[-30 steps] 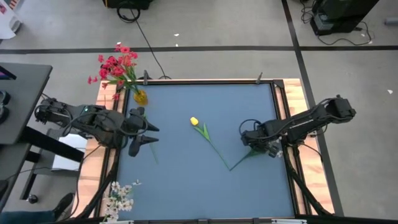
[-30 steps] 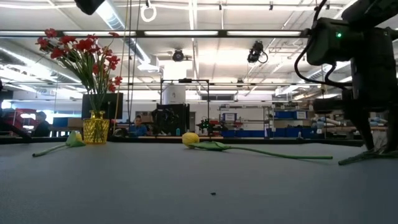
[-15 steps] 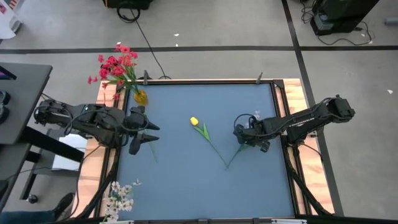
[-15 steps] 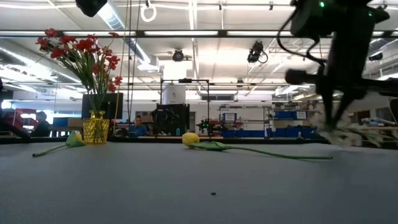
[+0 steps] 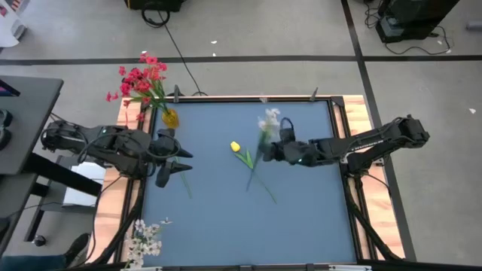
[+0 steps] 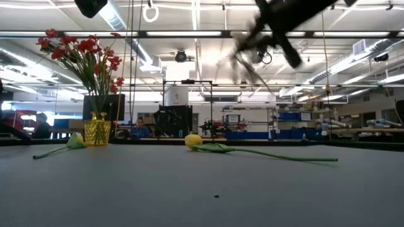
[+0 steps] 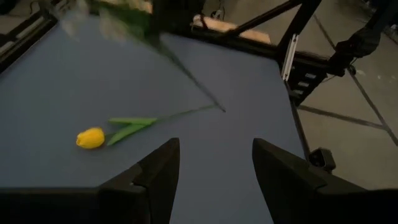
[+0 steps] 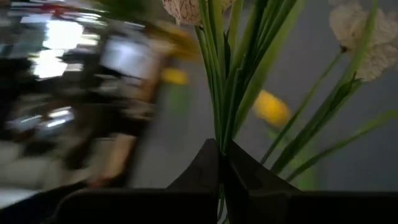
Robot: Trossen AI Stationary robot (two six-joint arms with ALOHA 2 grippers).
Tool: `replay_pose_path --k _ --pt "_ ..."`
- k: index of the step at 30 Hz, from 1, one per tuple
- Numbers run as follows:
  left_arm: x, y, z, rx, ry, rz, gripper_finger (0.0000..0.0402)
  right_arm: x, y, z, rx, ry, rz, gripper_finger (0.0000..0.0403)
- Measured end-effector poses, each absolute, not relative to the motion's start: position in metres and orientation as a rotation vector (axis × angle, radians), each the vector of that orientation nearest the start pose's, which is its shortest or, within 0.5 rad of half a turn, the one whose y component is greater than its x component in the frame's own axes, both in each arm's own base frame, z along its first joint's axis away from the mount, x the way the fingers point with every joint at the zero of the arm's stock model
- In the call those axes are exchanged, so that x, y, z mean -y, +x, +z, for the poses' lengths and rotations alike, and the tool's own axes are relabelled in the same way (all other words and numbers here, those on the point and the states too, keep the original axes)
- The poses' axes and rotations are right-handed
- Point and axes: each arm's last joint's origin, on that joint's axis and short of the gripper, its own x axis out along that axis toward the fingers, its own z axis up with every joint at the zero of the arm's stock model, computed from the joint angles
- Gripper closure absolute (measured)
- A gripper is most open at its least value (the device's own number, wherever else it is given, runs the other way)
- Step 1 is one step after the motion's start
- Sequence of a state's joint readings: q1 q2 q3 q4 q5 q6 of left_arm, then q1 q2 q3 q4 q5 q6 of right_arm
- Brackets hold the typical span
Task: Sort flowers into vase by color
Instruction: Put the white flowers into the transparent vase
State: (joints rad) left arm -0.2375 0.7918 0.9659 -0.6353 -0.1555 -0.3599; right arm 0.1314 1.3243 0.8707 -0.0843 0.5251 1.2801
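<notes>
Blue-grey matting covers the table (image 5: 226,218), matte and smooth, framed by pale wooden edging. Above its middle the right gripper (image 5: 273,150) is lifted off the surface, its two dark fingers (image 8: 205,168) pinched tight together on the thin green stems of a white flower spray (image 5: 269,122); the pale, papery blossoms stand up beyond the fingers, blurred in the high view, and the stems trail down past the grip. In the low view this arm shows only as a dark smear near the ceiling lights, so the exact tilt of the spray is hard to judge there.

Below it a yellow tulip (image 5: 235,147) lies flat on the matting, its rounded waxy head toward the table's far left, its long wiry stem and slim leaves running away toward the near right.

At the far left corner a small yellow faceted glass vase (image 6: 97,128) stands upright holding red flowers (image 5: 140,79), their clustered petals fanned wide. Another white spray (image 5: 145,237) sits at the near left edge.

Over the left side hangs the left gripper (image 5: 179,162), its blunt dark fingers (image 7: 160,171) spread well apart with nothing between them. A second yellow-headed stem (image 6: 66,145) lies just beside the vase
</notes>
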Motion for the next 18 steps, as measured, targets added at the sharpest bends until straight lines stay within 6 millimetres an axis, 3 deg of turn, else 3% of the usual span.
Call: replay_pose_path --k 4,7,14,18 --pt "0.028 0.135 0.364 -0.455 -0.265 0.008 0.0197 -0.029 0.294 0.282 -0.028 0.823 -0.459 0.0392" --pt "0.025 0.121 0.381 -0.405 -0.261 -0.006 0.0207 -0.038 0.306 0.287 0.03 0.656 -0.328 0.0392" --pt "0.019 0.083 0.423 -0.231 -0.123 -0.1 0.023 -0.06 0.349 0.269 0.101 0.416 -0.142 0.0392" --pt "0.015 0.064 0.446 -0.13 -0.025 -0.142 0.0242 -0.074 0.383 0.262 0.092 0.281 -0.036 0.0392"
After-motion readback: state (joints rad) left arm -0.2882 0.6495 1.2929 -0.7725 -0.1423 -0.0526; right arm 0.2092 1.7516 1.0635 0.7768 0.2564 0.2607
